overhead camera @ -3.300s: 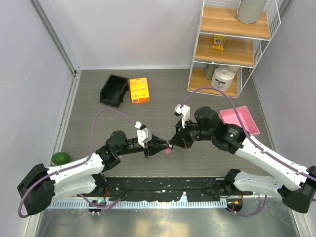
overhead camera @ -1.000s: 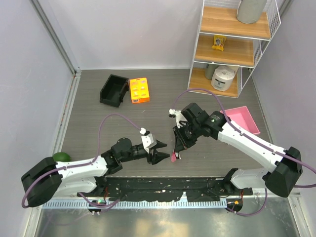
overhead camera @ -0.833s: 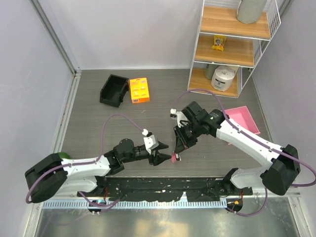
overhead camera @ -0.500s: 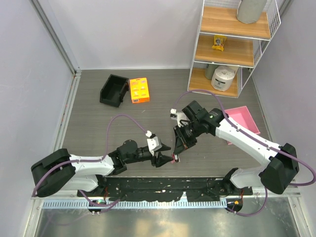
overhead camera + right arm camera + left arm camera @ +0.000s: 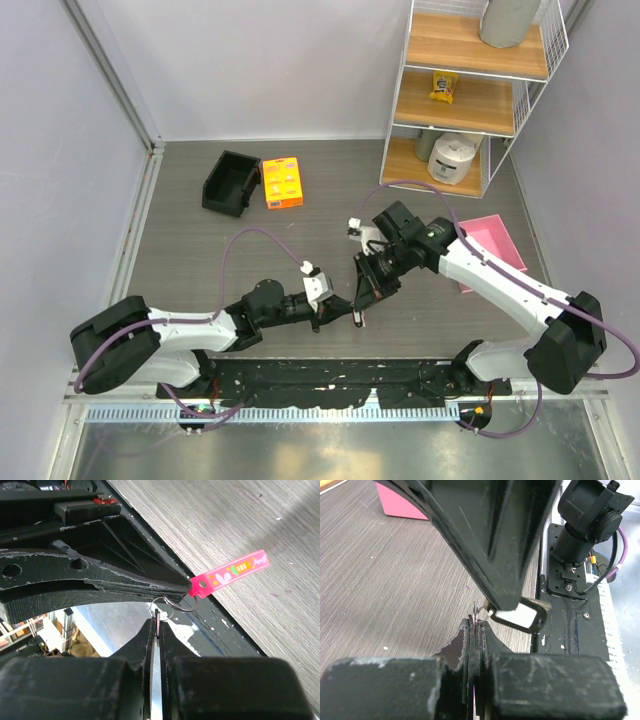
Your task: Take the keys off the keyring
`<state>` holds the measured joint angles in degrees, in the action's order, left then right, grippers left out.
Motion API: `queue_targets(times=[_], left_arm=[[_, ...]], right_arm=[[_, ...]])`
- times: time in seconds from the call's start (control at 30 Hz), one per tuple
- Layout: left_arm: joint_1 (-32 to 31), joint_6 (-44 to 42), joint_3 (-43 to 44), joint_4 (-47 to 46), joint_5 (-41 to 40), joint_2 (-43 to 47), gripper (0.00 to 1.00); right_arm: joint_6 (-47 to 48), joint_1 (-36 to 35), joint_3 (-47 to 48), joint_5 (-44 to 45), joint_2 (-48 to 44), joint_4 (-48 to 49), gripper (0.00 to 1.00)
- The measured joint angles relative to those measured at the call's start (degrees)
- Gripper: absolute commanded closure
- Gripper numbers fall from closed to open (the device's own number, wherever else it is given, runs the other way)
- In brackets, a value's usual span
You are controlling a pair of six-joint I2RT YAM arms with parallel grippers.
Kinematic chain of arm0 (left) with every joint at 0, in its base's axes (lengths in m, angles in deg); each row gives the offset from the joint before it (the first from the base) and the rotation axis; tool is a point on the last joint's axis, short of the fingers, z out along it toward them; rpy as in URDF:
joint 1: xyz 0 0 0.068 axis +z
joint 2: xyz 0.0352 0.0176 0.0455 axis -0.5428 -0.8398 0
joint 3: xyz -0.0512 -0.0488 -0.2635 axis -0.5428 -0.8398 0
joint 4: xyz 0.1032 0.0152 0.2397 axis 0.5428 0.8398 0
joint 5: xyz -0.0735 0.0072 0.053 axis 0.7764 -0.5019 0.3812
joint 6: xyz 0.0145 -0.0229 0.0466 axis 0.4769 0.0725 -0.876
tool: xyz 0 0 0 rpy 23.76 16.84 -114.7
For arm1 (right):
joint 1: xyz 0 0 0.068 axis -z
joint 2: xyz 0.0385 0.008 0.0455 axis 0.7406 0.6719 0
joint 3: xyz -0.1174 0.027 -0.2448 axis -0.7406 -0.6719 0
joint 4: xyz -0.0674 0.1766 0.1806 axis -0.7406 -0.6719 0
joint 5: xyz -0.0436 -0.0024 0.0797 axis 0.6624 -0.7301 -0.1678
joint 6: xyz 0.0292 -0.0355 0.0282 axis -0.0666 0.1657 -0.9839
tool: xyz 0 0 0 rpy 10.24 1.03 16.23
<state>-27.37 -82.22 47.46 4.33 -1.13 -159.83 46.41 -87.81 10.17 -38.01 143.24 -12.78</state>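
The left arm (image 5: 190, 330) lies low, stretched out toward the right, and the left gripper (image 5: 337, 312) has its fingers pressed tight together. The right arm (image 5: 500, 285) reaches in from the far side with its wrist tipped downward. The right gripper (image 5: 359, 303) is pinched closed too, and the two tips all but meet.

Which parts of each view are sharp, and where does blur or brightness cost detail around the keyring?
Top external: even light, sharp, but the keyring is tiny. Left wrist: the left gripper is a dark blur; the table grain is crisp. Right wrist: its strap sharp, the right gripper blurred.
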Motion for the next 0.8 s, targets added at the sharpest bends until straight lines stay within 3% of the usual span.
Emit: queue_targets(times=[0.27,0.53,0.57,0.6,0.63,0.67,0.73,0.8], left_arm=[[0.0,-1.0,-0.6,1.0,-1.0,4.3,1.00],[0.0,-1.6,-1.7,4.8,-1.0,9.2,1.00],[0.0,-1.6,-1.8,5.1,-1.0,9.6,0.96],[0.0,-1.6,-1.9,5.5,-1.0,9.8,0.82],[0.0,-1.6,-1.9,5.7,-1.0,10.0,0.61],[0.0,-1.4,-1.9,5.7,-1.0,10.1,0.49],[0.0,-1.6,-1.9,5.5,-1.2,10.3,0.40],[0.0,-1.1,-2.2,4.6,-1.7,10.6,0.39]], right_arm=[[-0.2,6.7,-2.0,-1.9,-3.1,0.9,0.95],[-1.7,7.3,-7.4,-4.9,-3.6,6.2,0.95],[-1.9,7.3,-7.9,-5.4,-3.6,6.7,0.95],[-2.1,7.3,-8.2,-5.7,-3.6,7.1,0.95],[-2.1,7.3,-8.3,-5.9,-3.6,7.4,0.95],[-2.2,7.3,-8.4,-6.0,-3.6,7.7,0.95],[-2.1,7.4,-8.4,-4.7,-3.7,7.4,0.95],[-2.0,7.5,-8.4,-3.9,-3.8,7.2,0.95]])
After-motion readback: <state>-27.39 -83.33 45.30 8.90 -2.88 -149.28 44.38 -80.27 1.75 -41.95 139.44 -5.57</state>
